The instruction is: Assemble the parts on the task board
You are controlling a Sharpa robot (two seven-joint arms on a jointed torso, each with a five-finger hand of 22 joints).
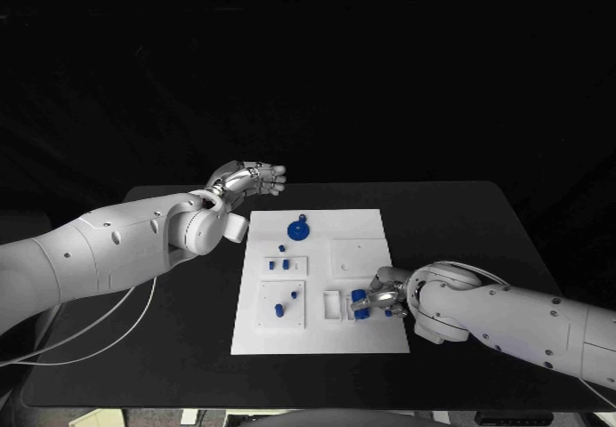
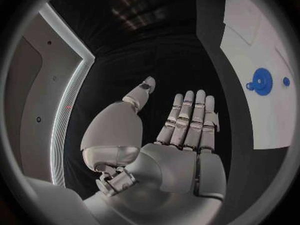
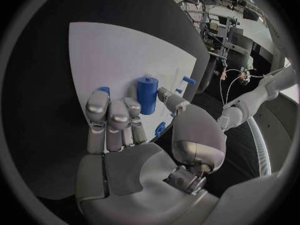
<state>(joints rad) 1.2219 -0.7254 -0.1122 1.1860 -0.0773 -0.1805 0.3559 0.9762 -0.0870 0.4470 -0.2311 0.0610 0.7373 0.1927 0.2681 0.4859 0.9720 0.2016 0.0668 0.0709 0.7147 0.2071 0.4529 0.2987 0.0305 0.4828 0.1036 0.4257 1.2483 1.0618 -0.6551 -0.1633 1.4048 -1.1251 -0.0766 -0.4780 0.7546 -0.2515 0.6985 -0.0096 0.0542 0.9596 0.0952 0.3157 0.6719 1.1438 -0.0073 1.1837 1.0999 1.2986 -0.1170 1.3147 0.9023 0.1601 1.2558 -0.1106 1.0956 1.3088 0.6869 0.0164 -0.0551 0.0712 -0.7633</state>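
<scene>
Right robot hand (image 1: 376, 301) over task board (image 1: 360, 221), blue parts (image 1: 279, 310) nearby.

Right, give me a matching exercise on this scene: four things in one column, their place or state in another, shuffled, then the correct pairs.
Things:
1. left hand
2. right hand
3. blue gear
4. task board

Places or states:
A. lies on the far part of the white plate
B. held open above the table beyond the board's far left corner, holding nothing
C. white, in the middle of the black table
D. above the board's near right part, fingers at the large blue cylinder

Pairs: 1-B, 2-D, 3-A, 4-C
</scene>
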